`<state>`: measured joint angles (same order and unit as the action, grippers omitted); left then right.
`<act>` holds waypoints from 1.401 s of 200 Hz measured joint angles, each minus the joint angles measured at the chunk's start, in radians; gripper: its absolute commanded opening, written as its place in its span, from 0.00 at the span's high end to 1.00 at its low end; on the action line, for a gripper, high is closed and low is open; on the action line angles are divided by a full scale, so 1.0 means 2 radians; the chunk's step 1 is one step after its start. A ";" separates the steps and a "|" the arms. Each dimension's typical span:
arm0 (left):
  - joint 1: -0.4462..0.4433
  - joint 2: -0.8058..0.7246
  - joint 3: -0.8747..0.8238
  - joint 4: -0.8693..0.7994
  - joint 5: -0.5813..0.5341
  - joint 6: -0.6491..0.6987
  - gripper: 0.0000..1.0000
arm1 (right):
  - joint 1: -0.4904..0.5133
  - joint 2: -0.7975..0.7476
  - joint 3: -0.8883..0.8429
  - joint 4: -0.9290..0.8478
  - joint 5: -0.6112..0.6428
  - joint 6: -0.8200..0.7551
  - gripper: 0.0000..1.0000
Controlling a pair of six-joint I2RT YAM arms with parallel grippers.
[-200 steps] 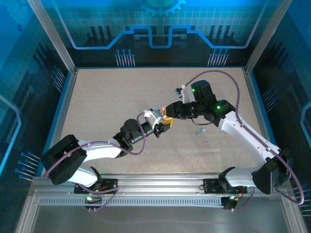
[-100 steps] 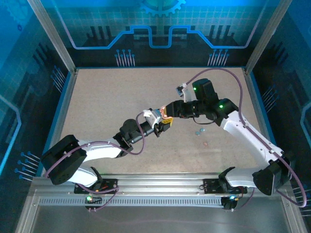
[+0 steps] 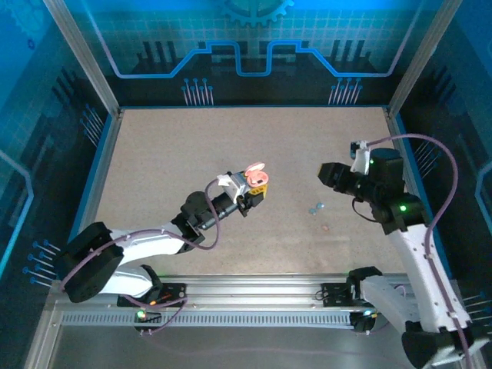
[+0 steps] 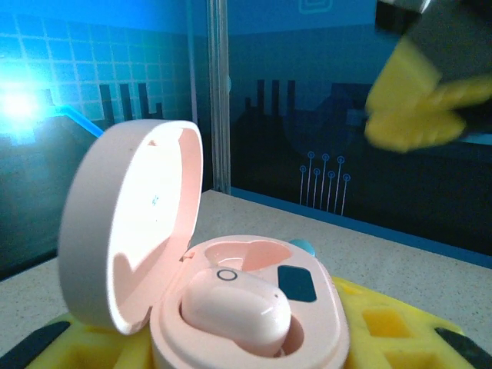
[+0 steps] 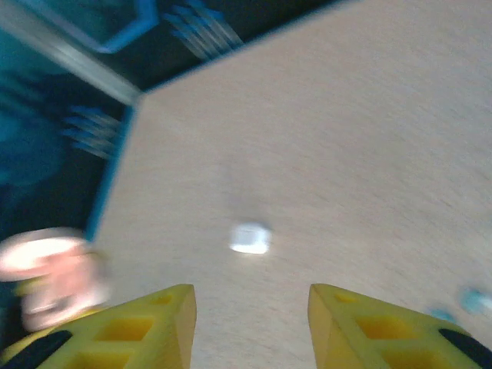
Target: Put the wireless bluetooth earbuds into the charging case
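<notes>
We are gripping the open pink case (image 4: 127,231) in our left gripper (image 3: 258,187), with one pink bud (image 4: 234,309) sitting inside it. Our right gripper (image 5: 250,296) is hanging parted and empty, blue buds (image 3: 315,207) lying on the table (image 3: 169,154) nearby.

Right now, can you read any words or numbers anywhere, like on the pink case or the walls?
No words, numbers or brand names can be read anywhere.
On the pink case: no writing; the pink earbud sitting in it bears just a small ring mark.
On the back wall: glowing lines and a gear shape, no letters.
In the right wrist view everything is too blurred to read.
</notes>
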<state>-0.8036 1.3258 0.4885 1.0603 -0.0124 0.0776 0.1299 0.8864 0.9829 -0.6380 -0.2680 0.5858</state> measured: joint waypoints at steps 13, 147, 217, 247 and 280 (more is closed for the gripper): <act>0.000 -0.011 -0.001 -0.005 0.000 0.000 0.63 | -0.023 0.024 -0.024 -0.019 0.003 -0.002 0.57; 0.000 -0.072 -0.002 -0.049 0.001 0.000 0.63 | -0.052 0.293 -0.091 -0.030 0.000 -0.055 0.57; 0.000 -0.072 -0.002 -0.057 0.001 0.000 0.63 | -0.052 0.333 -0.092 -0.016 0.016 -0.064 0.55; 0.000 -0.072 -0.002 -0.058 0.001 0.000 0.63 | -0.053 0.336 -0.091 -0.017 0.018 -0.064 0.56; 0.000 -0.075 -0.002 -0.060 0.001 0.000 0.63 | -0.052 0.335 -0.092 -0.018 0.020 -0.064 0.57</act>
<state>-0.8036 1.1751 0.4847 0.9394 -0.0109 0.0769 0.0250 1.5570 0.7998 -0.6731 -0.2279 0.4587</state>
